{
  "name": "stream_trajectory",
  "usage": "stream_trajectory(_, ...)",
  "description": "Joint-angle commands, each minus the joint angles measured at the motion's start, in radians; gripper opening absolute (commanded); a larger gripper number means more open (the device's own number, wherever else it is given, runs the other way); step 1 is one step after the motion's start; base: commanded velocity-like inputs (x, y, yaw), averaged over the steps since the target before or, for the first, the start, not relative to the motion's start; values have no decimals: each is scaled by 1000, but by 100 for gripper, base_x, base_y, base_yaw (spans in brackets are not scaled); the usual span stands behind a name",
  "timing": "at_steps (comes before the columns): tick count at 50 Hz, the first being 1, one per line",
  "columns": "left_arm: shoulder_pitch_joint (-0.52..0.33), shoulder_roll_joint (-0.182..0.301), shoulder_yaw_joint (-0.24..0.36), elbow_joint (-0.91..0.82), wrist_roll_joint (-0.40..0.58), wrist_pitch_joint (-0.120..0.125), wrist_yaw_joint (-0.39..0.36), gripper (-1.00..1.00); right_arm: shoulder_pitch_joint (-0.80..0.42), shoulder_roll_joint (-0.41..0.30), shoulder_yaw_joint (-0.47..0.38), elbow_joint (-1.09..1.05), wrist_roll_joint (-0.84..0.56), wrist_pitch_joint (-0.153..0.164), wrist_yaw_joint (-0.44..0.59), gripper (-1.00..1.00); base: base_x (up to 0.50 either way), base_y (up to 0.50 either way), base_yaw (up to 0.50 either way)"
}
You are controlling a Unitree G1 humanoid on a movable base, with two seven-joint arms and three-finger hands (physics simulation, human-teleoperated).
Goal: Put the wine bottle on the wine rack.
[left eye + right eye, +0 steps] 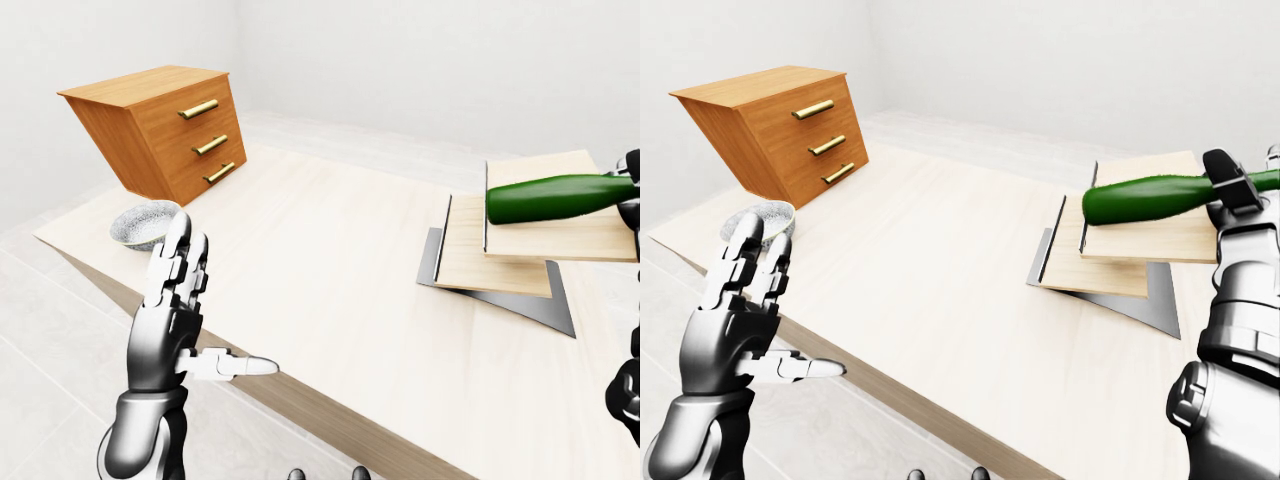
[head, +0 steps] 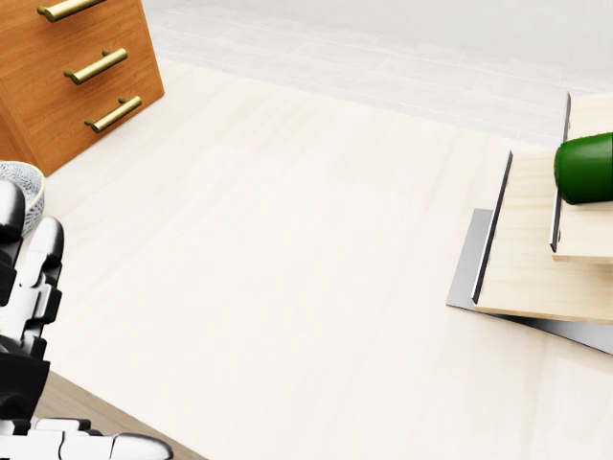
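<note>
Wine bottle (image 1: 1155, 196): dark green, glossy, held level.

Left hand (image 1: 175, 300) raised at lower left of the left-eye view, forearm near vertical, fingers (image 1: 180, 262) extended upward and together, thumb sticking out sideways to the right, nothing in it. Right hand (image 1: 1232, 190) up at right edge of the right-eye view, forearm rising from the lower right corner, fingers wrapped around the neck end of the wine bottle (image 1: 1145, 197), held roughly horizontal.
</note>
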Motion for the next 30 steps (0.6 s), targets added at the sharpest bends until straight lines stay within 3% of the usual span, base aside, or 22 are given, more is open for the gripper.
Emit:
stream_trajectory(1,2,-1,0,3,0,0,-1,100,98,8,10,101,-48,0,-60,100,0,0,0)
stream_trajectory(30,-2,1,9,27,-8,0,-5,100,154,5,19,173,-135,0,-66,100,0,0,0)
